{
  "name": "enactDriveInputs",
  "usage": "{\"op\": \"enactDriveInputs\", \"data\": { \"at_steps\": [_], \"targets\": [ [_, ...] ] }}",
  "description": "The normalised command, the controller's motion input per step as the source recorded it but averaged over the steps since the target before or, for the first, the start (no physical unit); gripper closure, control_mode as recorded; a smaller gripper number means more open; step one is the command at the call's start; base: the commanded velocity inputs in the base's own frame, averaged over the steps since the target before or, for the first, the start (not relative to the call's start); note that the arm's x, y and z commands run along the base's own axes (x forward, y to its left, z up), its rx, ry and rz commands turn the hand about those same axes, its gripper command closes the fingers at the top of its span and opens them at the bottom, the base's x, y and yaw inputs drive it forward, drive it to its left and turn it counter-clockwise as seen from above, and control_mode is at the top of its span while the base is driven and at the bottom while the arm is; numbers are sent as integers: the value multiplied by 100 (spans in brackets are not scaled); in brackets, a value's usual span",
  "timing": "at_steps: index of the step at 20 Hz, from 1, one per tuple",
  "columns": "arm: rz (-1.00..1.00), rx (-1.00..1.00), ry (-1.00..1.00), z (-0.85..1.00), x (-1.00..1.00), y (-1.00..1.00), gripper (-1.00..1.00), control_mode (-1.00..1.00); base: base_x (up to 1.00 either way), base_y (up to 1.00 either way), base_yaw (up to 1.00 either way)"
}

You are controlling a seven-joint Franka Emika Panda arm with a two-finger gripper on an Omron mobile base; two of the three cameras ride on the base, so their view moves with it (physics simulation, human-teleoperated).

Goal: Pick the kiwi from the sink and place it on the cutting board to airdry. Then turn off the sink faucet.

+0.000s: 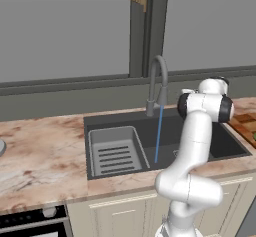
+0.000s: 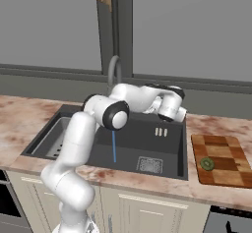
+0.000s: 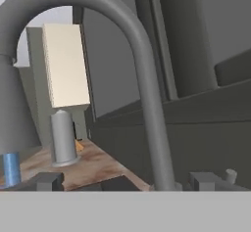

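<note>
The kiwi (image 2: pixel 207 164) lies on the checkered wooden cutting board (image 2: pixel 219 160), on the counter right of the dark sink (image 2: pixel 147 138). The board's corner (image 1: pixel 246 126) also shows at the right edge of the left base view. The grey gooseneck sink faucet (image 1: pixel 157 81) stands behind the basin, and a blue stream of water (image 1: pixel 159 133) runs from its spout. My gripper (image 3: pixel 128 181) is open and holds nothing. It sits close to the faucet (image 3: pixel 147 94), whose stem rises between the two fingertips in the hand view. A small lever (image 3: pixel 230 175) shows by the right fingertip.
A lighter grey ribbed tray (image 1: pixel 115 151) sits in the left of the basin, and a square drain grate (image 2: pixel 149 164) near its front. A stove (image 1: pixel 30 221) is at lower left. A grey cylinder (image 3: pixel 63 138) stands on the marbled counter. The window sill runs behind the faucet.
</note>
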Motion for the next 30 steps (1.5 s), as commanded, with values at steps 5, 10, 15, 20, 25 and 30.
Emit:
{"op": "enactDriveInputs", "data": {
  "at_steps": [5,10,15,20,25,30],
  "targets": [
    [0,0,0,-16,24,0,-100,-100,0,0,0],
    [0,0,0,-28,21,0,-100,-100,0,0,0],
    [0,0,0,-20,31,0,-100,-100,0,0,0],
    [0,0,0,-18,38,0,-100,-100,0,0,0],
    [0,0,0,-13,39,0,-100,-100,0,0,0],
    [0,0,0,-9,42,0,-100,-100,0,0,0]
  ]
}}
